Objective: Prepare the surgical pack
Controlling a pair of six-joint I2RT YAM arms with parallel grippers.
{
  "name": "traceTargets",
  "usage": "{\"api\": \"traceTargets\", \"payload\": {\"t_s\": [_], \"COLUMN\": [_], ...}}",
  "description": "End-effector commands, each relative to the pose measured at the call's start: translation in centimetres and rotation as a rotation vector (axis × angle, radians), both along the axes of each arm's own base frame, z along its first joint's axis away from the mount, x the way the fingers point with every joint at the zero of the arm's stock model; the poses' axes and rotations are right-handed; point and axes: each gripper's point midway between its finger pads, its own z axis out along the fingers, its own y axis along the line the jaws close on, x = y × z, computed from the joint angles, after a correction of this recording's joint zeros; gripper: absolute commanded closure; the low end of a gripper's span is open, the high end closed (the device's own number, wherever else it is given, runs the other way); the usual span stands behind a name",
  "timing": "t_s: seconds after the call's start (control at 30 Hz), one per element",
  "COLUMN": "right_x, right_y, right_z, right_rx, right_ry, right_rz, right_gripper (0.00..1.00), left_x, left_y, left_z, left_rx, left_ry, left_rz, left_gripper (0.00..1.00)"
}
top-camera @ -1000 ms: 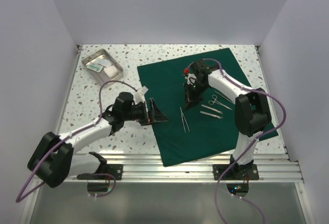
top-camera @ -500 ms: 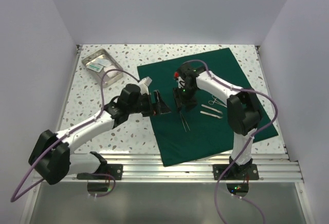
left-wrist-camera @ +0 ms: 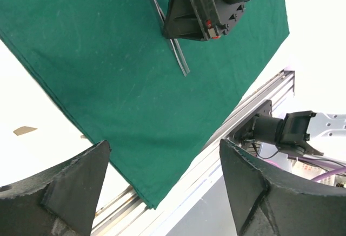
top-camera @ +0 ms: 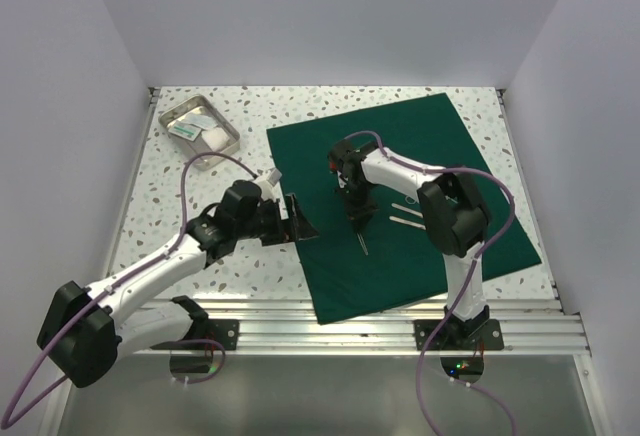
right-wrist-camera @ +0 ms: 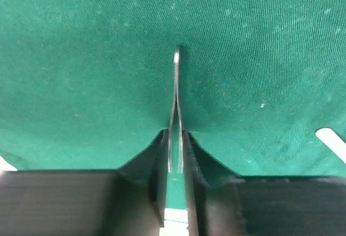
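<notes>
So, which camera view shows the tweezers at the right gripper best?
The right wrist view: the tweezers sit between the right fingers, close and sharp. The top view shows them tiny; the left wrist view, partly covered.

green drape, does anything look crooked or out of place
Yes. The green drape lies askew, turned against the edges of the table, and its near corner overhangs the aluminium rail at the front. Nothing looks spilled or torn.

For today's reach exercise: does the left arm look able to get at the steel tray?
Probably yes: the steel tray lies uncovered on that side, and the open left gripper holds nothing.
</notes>
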Motion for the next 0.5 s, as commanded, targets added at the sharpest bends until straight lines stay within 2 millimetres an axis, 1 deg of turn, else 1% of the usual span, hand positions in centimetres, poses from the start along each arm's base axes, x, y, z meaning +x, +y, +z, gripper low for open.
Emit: {"api": "traceTargets", "payload": {"t_s": [0.0,0.07,0.1,0.17,0.2,0.23,0.27,0.3,0.33,0.37,0.4,0.43,0.47], "right_x": [0.4,0.4,0.7,1.0,1.3,1.4,1.7,1.5,1.0,0.7,0.8,0.4,0.3], "right_y": [-0.7,-0.7,-0.5,-0.3,0.3,0.6,1.6,2.3,3.6,4.5,5.5,6.6,7.2], "right_z": [0.0,0.2,0.7,1.6,3.3,4.2,5.8,6.9,8.5,9.4,10.7,11.7,12.4], "right_rx": [-0.039,-0.040,-0.033,-0.021,0.016,0.044,0.092,0.143,0.231,0.281,0.337,0.405,0.437], "right_ry": [-0.017,-0.018,-0.026,-0.044,-0.065,-0.071,-0.091,-0.085,-0.070,-0.052,-0.051,-0.023,-0.014], "right_rz": [0.006,0.016,0.017,0.021,0.023,0.021,0.021,0.020,0.022,0.004,-0.004,-0.006,-0.034], "right_gripper": [0.89,1.00,1.00,1.00,1.00,1.00,1.00,1.00,1.00,1.00,1.00,1.00,1.00], "left_x": [0.2,0.6,0.4,0.8,0.8,1.0,1.1,1.3,1.8,2.0,2.3,2.4,2.7], "left_y": [-0.4,-0.9,-1.2,-1.8,-2.1,-2.5,-2.8,-3.0,-3.4,-3.6,-3.8,-4.0,-4.2], "left_z": [0.2,0.3,0.0,0.4,0.3,0.6,0.9,0.9,1.5,1.8,1.6,1.7,1.8], "left_rx": [-0.018,-0.039,-0.046,-0.069,-0.078,-0.090,-0.099,-0.100,-0.120,-0.127,-0.125,-0.124,-0.124], "left_ry": [-0.013,-0.024,-0.011,-0.022,-0.012,-0.024,-0.030,-0.031,-0.058,-0.069,-0.068,-0.067,-0.069], "left_rz": [-0.009,-0.021,-0.037,-0.049,-0.061,-0.068,-0.079,-0.086,-0.090,-0.092,-0.098,-0.100,-0.107], "left_gripper": [0.13,0.11,0.09,0.07,0.06,0.05,0.05,0.04,0.04,0.04,0.04,0.05,0.06]}}
